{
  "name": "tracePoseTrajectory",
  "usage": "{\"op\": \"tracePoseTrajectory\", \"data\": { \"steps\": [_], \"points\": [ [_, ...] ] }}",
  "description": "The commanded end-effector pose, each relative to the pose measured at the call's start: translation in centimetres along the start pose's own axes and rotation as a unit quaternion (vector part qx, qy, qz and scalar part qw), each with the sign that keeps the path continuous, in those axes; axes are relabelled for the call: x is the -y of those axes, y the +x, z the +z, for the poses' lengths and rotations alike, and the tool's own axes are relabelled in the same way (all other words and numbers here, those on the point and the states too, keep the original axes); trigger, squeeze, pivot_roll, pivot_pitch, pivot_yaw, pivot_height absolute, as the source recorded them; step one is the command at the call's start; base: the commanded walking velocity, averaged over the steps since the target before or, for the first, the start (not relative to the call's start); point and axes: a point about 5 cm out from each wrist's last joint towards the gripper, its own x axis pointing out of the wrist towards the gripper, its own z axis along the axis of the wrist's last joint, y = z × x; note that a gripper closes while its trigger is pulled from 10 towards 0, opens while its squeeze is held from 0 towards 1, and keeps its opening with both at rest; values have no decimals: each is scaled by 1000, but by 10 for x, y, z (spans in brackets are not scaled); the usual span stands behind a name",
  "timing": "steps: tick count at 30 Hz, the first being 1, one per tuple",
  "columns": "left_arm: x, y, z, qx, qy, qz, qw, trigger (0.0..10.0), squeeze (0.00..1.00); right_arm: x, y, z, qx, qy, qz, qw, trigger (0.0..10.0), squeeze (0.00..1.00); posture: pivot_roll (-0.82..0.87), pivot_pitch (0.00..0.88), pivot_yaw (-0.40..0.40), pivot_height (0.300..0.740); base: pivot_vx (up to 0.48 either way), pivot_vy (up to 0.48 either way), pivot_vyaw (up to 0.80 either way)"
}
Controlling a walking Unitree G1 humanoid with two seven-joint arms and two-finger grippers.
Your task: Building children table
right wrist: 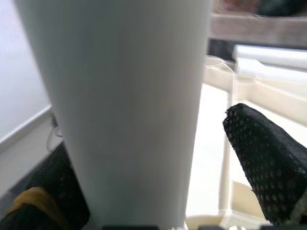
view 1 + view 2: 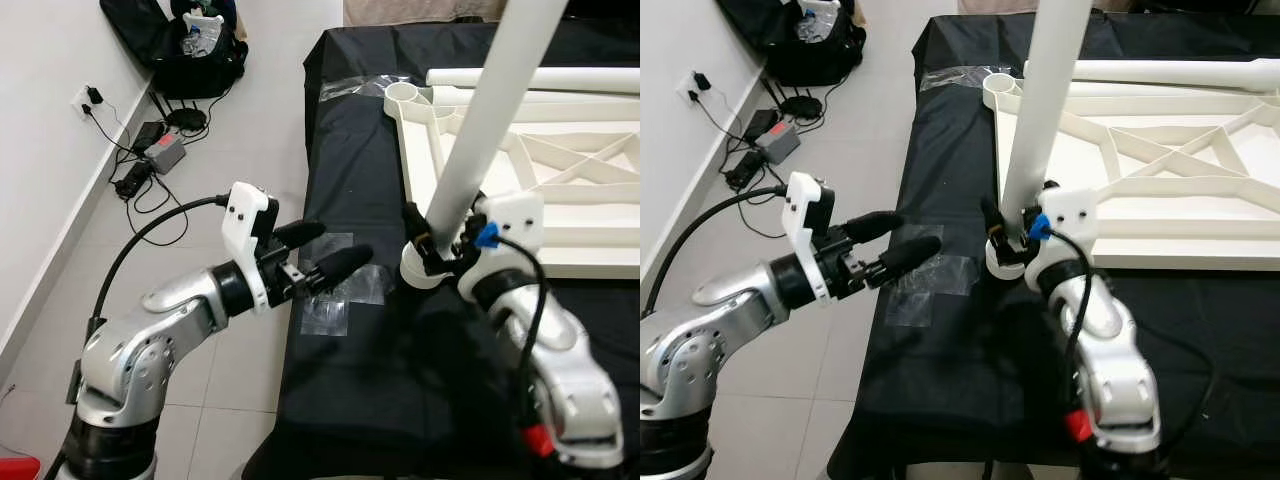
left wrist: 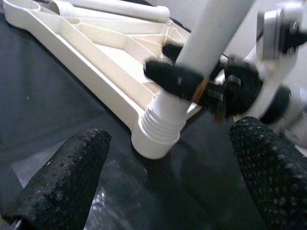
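A white plastic table top (image 2: 560,170) lies upside down on a black-covered surface (image 2: 360,150). A long white table leg (image 2: 490,110) stands tilted in the near-left corner socket (image 2: 420,270), its ribbed foot (image 3: 160,127) seated in the ring. My right gripper (image 2: 440,245) is open around the table leg just above the socket, with a black finger (image 3: 177,79) lying across it. My left gripper (image 2: 325,255) hovers open and holds nothing, left of the socket, over the edge of the cloth. A second white leg (image 2: 540,78) lies along the far side of the table top.
Clear tape patches (image 2: 335,290) are stuck on the black cloth near the left gripper. The covered surface ends at its left edge (image 2: 300,250), with tiled floor beyond. A black bag (image 2: 190,45), a power strip (image 2: 165,152) and cables lie by the wall.
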Motion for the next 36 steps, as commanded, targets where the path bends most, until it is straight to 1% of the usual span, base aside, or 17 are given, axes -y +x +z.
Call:
{"op": "tracePoseTrajectory", "data": {
  "steps": [1, 2, 7, 8, 9, 10, 14, 19, 21, 22, 24, 25, 26, 27, 28, 30, 36],
  "points": [
    [5, -8, -2, -9, 0, -15, 1000, 10000, 0, 10, 0, 3, 11, 11, 27, 1000, 10000, 0, 25, 275, 74, 740, 0, 0, 0],
    [6, -10, -2, -11, -2, -21, 1000, 10000, 0, 18, 2, 7, 14, -5, 37, 999, 10000, 0, 29, 275, 75, 740, 0, 0, 0],
    [9, -13, -2, -14, -4, -31, 999, 10000, 0, 30, 2, 12, 14, -29, 53, 998, 10000, 0, 32, 276, 72, 740, 0, 0, 0],
    [10, -14, -1, -12, -4, -35, 999, 10000, 0, 32, 2, 14, 14, -24, 71, 997, 7255, 0, 30, 277, 71, 740, 0, 0, 0],
    [10, -14, -1, -12, -4, -35, 999, 10000, 0, 32, 2, 14, 14, -24, 71, 997, 7255, 0, 30, 277, 71, 740, 0, 0, 0],
    [10, -16, 0, -11, 1, -35, 999, 10000, 0, 34, 1, 15, 12, -13, 93, 995, 0, 0, 30, 277, 72, 740, 0, 0, 0],
    [8, -19, 4, -9, 15, -24, 1000, 10000, 0, 35, -1, 15, 6, -5, 139, 990, 0, 0, 29, 277, 72, 740, 0, 0, 0],
    [5, -22, 6, -17, 49, -4, 999, 10000, 0, 36, -3, 13, 1, 10, 152, 988, 0, 0, 27, 276, 73, 740, 0, 0, 0],
    [3, -23, 4, -28, 82, 16, 996, 10000, 0, 31, -4, 1, -16, 22, 118, 993, 0, 0, 27, 274, 70, 740, 0, 0, 0],
    [3, -23, 4, -28, 82, 16, 996, 10000, 0, 31, -4, 1, -16, 22, 118, 993, 0, 0, 27, 274, 70, 740, 0, 0, 0],
    [3, -22, 3, -26, 93, 28, 995, 10000, 0, 19, -6, -17, -37, 42, 48, 997, 0, 0, 23, 272, 68, 740, 0, 0, 0],
    [3, -22, 3, -26, 93, 28, 995, 10000, 0, 19, -6, -17, -37, 42, 48, 997, 0, 0, 23, 272, 68, 740, 0, 0, 0],
    [4, -21, 2, -24, 93, 29, 995, 10000, 0, 11, -8, -27, -54, 35, -8, 998, 0, 0, 21, 271, 68, 740, 0, 0, 0],
    [7, -19, 2, -19, 88, 26, 996, 10000, 0, 5, -14, -37, -71, 29, -101, 992, 0, 0, 16, 268, 65, 740, 0, 0, 0],
    [7, -19, 2, -19, 88, 26, 996, 10000, 0, 5, -14, -37, -71, 29, -101, 992, 0, 0, 16, 268, 65, 740, 0, 0, 0],
    [12, -14, 0, -14, 84, 18, 996, 10000, 0, -11, -21, -52, -108, 44, -191, 975, 0, 0, 35, 258, 57, 740, 0, 0, 0],
    [19, -11, -5, -14, 81, 9, 997, 10000, 0, -16, -15, -55, -115, 75, -200, 970, 0, 0, 33, 248, 60, 740, 0, 0, 0]
  ]
}}
